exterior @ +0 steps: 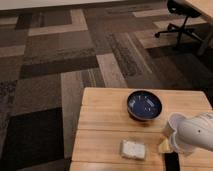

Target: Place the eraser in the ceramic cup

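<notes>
Camera view: my end effector low over right front of wooden surface, its white housing covering part of ceramic cup. Whether end effector is open or closed cannot be told; nothing visibly grasped. Eraser flat on surface just under end effector, near cup, at frame bottom. Dark blue bowl behind cup; whitish pad to left.

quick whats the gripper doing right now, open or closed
gripper: cannot be told; it is low at the table's front right, beside the ceramic cup, just above the eraser
</notes>
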Motion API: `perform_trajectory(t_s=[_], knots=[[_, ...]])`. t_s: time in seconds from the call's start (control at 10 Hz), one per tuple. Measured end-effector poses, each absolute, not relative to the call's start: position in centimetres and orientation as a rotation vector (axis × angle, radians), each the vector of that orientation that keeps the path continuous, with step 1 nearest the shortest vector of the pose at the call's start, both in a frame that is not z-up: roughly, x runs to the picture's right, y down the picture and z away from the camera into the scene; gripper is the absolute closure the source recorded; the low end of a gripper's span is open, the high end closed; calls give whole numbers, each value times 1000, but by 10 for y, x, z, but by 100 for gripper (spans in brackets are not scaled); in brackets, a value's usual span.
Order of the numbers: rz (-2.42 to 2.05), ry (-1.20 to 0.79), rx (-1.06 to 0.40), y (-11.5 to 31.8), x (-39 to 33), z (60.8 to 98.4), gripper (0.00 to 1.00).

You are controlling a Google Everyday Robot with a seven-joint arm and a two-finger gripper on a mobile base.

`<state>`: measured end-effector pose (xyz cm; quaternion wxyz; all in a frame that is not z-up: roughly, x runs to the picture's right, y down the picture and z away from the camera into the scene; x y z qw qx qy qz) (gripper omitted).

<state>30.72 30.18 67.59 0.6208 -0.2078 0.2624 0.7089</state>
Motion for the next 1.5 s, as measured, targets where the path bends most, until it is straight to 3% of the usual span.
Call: perform_trajectory(t_s=[0.6, 0.7, 0.8, 1.0, 1.1, 1.5], knots=[[1635, 631, -462, 307, 309, 689, 35], [1637, 631, -459, 307, 310, 689, 42], [1636, 629, -455, 306, 310, 689, 55], [1631, 616, -451, 300, 304, 687, 91], [1620, 601, -457, 293, 296, 682, 99], [1565, 485, -482, 231, 259, 649, 100]])
